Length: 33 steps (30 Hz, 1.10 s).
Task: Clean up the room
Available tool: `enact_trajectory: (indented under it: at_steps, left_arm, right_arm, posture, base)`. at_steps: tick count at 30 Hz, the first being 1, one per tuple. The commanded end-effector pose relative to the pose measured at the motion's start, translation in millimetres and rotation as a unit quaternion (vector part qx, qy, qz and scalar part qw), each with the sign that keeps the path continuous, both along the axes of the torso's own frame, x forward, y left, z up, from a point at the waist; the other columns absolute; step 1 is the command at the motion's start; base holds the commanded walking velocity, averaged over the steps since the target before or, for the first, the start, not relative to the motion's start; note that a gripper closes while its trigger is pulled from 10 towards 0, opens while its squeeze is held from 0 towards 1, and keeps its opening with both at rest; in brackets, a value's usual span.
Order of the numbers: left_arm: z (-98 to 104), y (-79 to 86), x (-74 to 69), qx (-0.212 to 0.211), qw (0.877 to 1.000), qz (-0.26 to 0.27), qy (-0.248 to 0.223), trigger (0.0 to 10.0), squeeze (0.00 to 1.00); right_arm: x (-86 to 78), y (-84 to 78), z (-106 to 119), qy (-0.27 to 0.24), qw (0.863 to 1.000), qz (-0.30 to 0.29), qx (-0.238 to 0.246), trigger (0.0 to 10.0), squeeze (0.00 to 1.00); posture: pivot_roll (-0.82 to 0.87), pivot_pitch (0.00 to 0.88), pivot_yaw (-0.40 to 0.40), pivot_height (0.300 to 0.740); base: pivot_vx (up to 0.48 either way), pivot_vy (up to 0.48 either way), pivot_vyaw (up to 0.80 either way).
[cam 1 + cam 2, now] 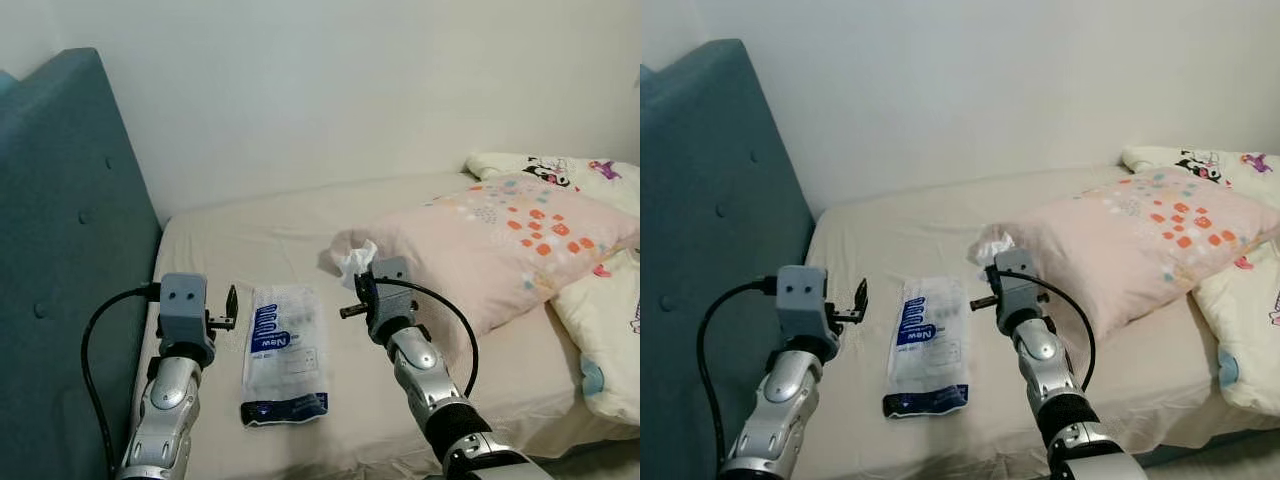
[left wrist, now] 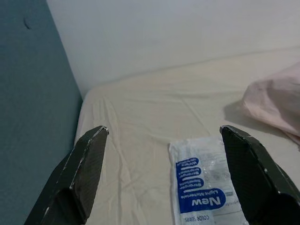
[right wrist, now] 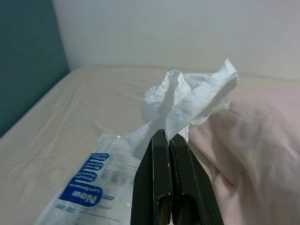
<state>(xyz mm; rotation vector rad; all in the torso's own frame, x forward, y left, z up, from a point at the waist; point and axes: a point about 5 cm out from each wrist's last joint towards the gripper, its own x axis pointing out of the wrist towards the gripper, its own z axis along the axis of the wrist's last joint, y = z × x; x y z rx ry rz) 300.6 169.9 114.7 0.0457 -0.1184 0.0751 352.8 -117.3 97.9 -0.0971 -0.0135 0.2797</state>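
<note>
Tissue (image 3: 187,101) pinched in right claw (image 3: 168,140) above wipes pack (image 1: 285,352); left claw (image 2: 164,173) spread apart.

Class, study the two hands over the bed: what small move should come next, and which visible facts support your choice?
Probably the left hand should lower onto the plastic package. It hovers open just beside the package, which lies flat on the bed sheet, while the right hand is shut on a crumpled tissue and cannot take anything more.
</note>
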Motion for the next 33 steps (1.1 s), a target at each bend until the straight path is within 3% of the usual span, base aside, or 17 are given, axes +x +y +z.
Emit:
enact_trajectory:
  at_steps: [1,17,23,33]
  left_arm:
    - [-2,2.2,-1.3,0.000,1.000,0.004,0.002,10.0,0.00]
    - [1,2.6,-0.6,-0.012,1.000,0.004,-0.009,10.0,0.00]
    - [-6,1.3,-1.3,-0.022,1.000,-0.004,0.010,10.0,0.00]
    - [-16,-1.5,-3.8,-0.030,0.999,-0.020,0.029,10.0,0.00]
  right_arm:
    - [-2.3,1.7,-1,-0.003,1.000,0.006,0.003,10.0,0.00]
    - [-0.4,3.4,3,-0.007,1.000,0.010,0.009,10.0,0.00]
    - [-1.3,5.9,3,-0.008,1.000,0.015,0.011,10.0,0.00]
    - [-6.0,4.9,-5,0.002,1.000,0.012,0.011,10.0,0.00]
  posture:
    - [0.02,0.009,-0.023,0.665]
    - [0.03,0.011,-0.028,0.715]
    - [0.02,0.010,-0.025,0.740]
    - [0.02,0.007,-0.017,0.740]
  base:
    - [0.000,0.000,0.00]
    - [0.000,0.000,0.00]
    - [0.000,0.000,0.00]
    - [0.000,0.000,0.00]
